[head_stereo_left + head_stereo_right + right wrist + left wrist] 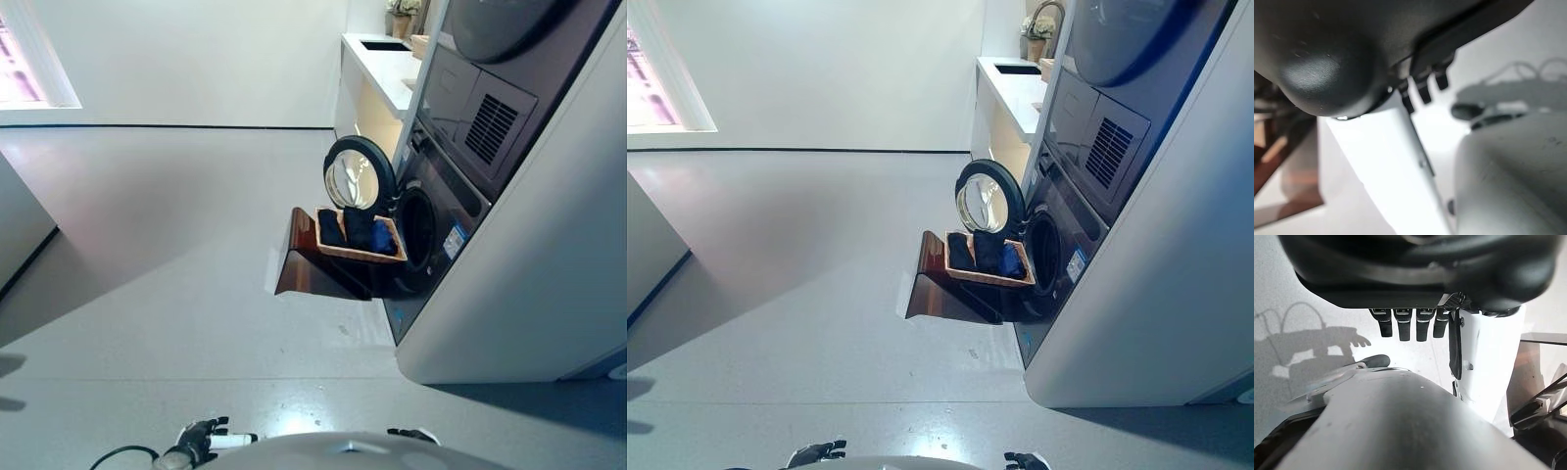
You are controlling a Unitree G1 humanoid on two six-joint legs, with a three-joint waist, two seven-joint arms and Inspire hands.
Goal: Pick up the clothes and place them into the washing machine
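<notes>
A wicker basket (pixel 356 254) holding dark clothes (pixel 355 229) and a blue cloth (pixel 386 239) rests on a brown stand (pixel 312 264), right at the mouth of the dark washing machine (pixel 436 220). The machine's round door (pixel 360 175) is swung open behind the basket. Both hands hang low, far from the basket, at the near edge of the eye views: my left hand (pixel 201 435) and my right hand (pixel 412 434). In the wrist views the left hand's fingers (pixel 1405 325) and the right hand's fingers (pixel 1423 87) are straight and hold nothing.
A dryer (pixel 490 108) is stacked above the washer in a white housing (pixel 549 294). Behind it stands a white counter (pixel 387 64) with a potted plant (pixel 403 18). A bright window (pixel 20 69) is at far left. Grey floor (pixel 176 245) stretches between me and the basket.
</notes>
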